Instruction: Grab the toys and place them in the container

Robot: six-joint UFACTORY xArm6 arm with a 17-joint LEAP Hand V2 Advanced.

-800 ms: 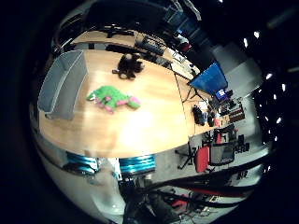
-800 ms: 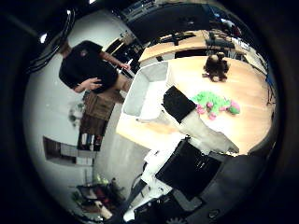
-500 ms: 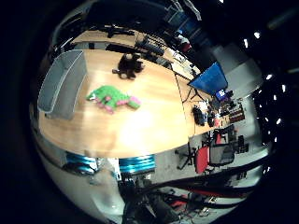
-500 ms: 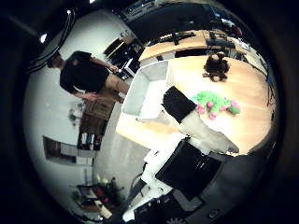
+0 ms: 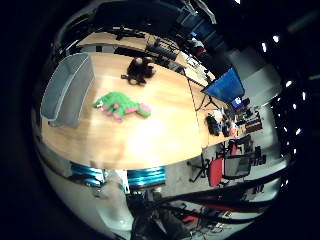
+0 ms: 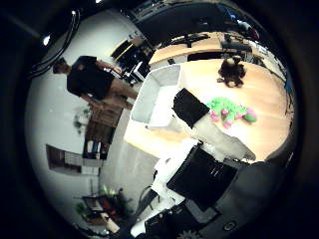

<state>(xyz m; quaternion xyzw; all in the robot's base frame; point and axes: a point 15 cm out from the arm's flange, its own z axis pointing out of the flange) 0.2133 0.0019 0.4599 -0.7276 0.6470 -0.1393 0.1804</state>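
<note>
Robot hand (image 6: 209, 149) high above surface (image 5: 150, 135), holds nothing; finger state unclear. Green toy (image 5: 121, 105) beside grey container (image 5: 67, 90), dark toy (image 5: 139, 70) nearby; nothing btwn them.

Wooden table (image 5: 150, 140) carries grey container (image 5: 67, 90), green toy (image 5: 120, 105), dark toy (image 5: 139, 70)

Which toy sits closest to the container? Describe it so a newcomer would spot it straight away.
On the light wooden table, find the grey rectangular plastic container at one end. The green plush toy with pink feet lies on the bare wood just beside it. The only other toy, a dark brown plush animal, sits farther off.
</note>
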